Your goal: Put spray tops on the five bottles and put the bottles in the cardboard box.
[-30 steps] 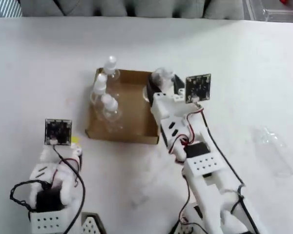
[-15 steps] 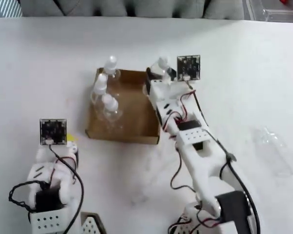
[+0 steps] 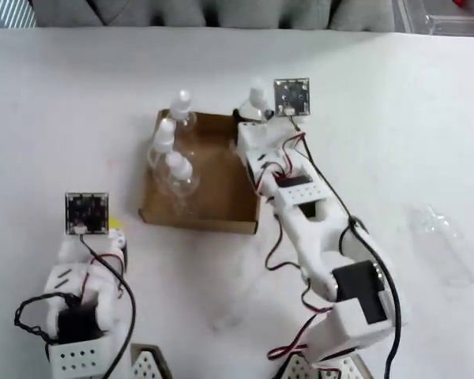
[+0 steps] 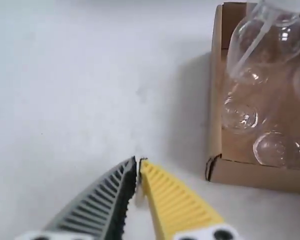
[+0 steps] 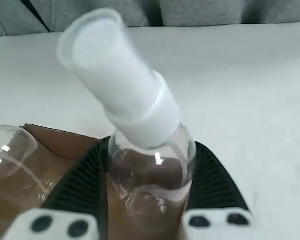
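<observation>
The shallow brown cardboard box [image 3: 213, 189] sits open on the white table [image 3: 79, 103]. 3 clear round plastic bottles with white spray tops stand inside it in a row along its left wall: 1 at the far left corner [image 3: 182, 114], 1 in the middle [image 3: 163, 142] and 1 nearer the front [image 3: 178, 175].

The right gripper [image 5: 147, 172] is at the box's far right corner, its black ribbed fingers [image 5: 82, 175] clamped on either side of a 4th clear bottle [image 5: 150, 185]. This bottle's white spray top [image 5: 117, 75] leans over at a tilt. Whether its base touches the box floor cannot be told.

The left gripper [image 4: 138, 164] rests low over the table just off the box's near left corner, apart from it, with its grey and yellow jaws pressed together and holding nothing.

Another clear plastic bottle [image 3: 446, 237] lies on its side on the table, well to the right of the box.
</observation>
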